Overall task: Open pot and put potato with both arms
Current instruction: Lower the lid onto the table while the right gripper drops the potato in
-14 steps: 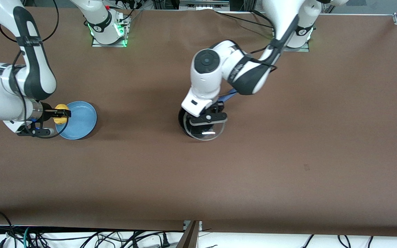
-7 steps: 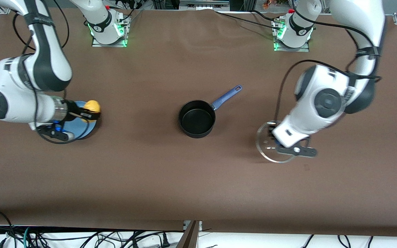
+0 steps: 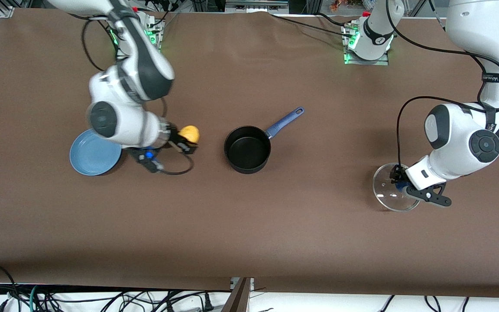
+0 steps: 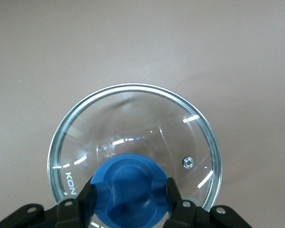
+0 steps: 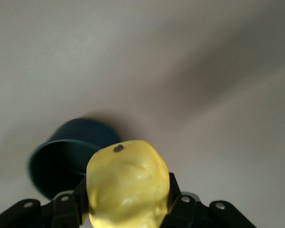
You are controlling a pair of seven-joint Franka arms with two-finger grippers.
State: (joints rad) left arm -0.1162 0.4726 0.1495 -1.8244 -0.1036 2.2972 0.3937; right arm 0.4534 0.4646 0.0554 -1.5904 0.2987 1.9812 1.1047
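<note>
**Potato aloft, lid off the pot**

From the front I see the right gripper (image 3: 187,141) clamped on the potato (image 3: 189,133) over the table between the plate (image 3: 89,158) and the open pot (image 3: 247,149); the left gripper (image 3: 399,182) holds the lid (image 3: 388,195) toward the left arm's end.

My left wrist view shows fingers (image 4: 80,202) pinching the blue knob (image 4: 130,190).

My right wrist view shows the lumpy yellow potato filling closed jaws.

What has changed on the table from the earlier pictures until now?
The left gripper lifted the lid off the pot and carried it by its knob toward the left arm's end of the table. The right gripper took the potato from over the plate toward the pot; it is now over bare table between them. Pot and plate stayed in place, and both grips stayed shut.
</note>
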